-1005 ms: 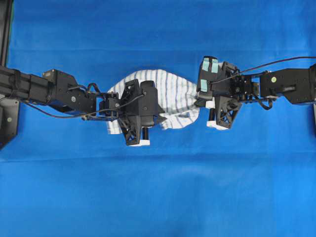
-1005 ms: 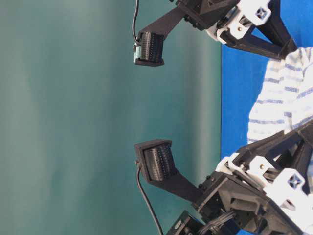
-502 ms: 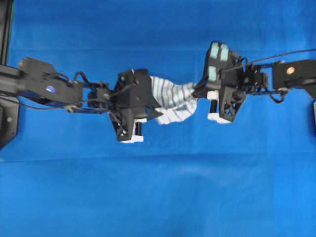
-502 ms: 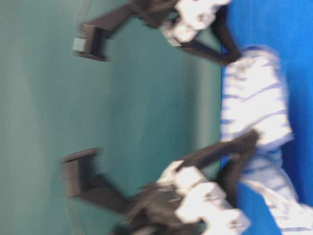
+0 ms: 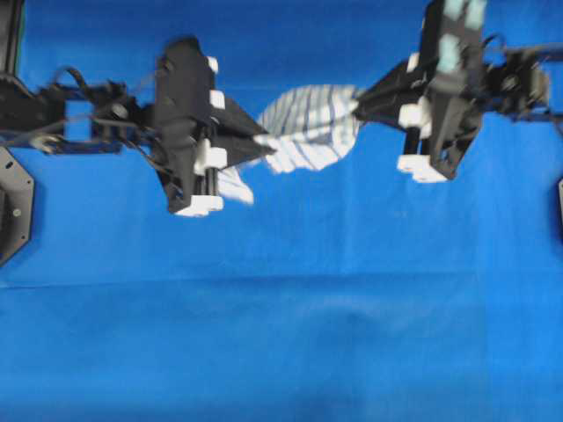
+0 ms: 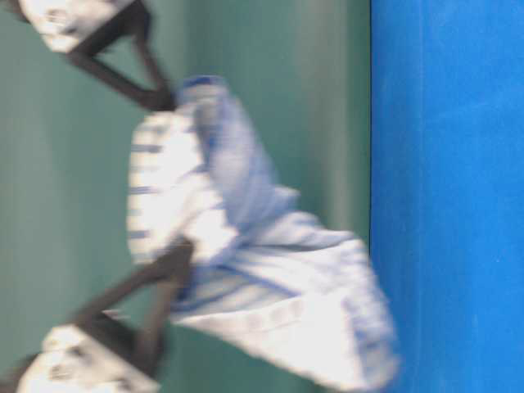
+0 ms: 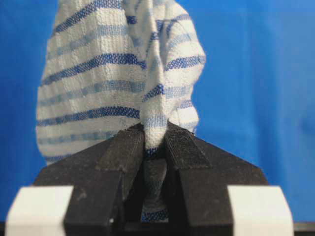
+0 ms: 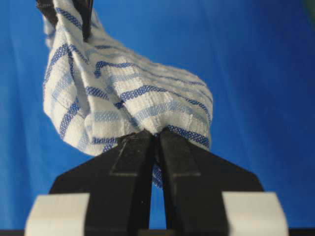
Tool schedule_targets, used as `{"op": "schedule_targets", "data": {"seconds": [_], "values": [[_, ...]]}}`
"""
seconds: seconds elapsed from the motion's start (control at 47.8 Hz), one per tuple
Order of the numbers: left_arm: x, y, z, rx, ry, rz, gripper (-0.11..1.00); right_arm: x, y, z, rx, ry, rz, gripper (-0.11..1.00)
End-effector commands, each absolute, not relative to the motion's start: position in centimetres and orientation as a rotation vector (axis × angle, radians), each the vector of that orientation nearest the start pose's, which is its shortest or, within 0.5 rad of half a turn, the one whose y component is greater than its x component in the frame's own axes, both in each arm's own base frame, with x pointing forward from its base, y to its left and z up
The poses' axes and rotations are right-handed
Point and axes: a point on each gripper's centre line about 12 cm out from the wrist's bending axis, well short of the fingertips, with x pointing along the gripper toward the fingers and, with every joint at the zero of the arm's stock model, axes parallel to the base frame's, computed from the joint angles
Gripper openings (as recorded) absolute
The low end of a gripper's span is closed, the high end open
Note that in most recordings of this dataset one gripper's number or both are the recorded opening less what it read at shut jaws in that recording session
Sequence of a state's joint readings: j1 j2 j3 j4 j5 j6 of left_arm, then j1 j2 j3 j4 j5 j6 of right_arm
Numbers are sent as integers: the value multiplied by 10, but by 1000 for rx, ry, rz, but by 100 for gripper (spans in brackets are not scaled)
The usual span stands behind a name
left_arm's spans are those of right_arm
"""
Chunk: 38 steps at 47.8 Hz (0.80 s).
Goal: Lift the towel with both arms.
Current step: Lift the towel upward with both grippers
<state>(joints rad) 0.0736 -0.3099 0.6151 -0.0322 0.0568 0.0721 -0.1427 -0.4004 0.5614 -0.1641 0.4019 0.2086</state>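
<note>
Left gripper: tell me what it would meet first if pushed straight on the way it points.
The towel its fingers already pinch. Beyond the cloth, likely the right gripper facing it, though depth is unclear.

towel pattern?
White with thin blue and paler grey-blue stripes. The towel shows best in the left wrist view, clamped in the left pincer.

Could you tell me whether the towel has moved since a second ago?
Yes. In the table-level view the towel has left the blue sheet and hangs in front of the green backdrop, lifted clear.

Towel between both hands, above sheet
</note>
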Motion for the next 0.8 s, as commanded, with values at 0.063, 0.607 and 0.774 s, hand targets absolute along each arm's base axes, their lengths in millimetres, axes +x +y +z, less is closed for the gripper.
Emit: {"op": "schedule_targets", "data": {"seconds": [0.063,0.607,0.774], "values": [[349,29,356,30,273,73,6,322,-56,369,59,436,-226,5],[317,27,447,104,92,75,6,299,-53,457,-5,224,-220,5],[317,27,446,113,100,74,6,306,-53,452,-29,247,-214,5]]}}
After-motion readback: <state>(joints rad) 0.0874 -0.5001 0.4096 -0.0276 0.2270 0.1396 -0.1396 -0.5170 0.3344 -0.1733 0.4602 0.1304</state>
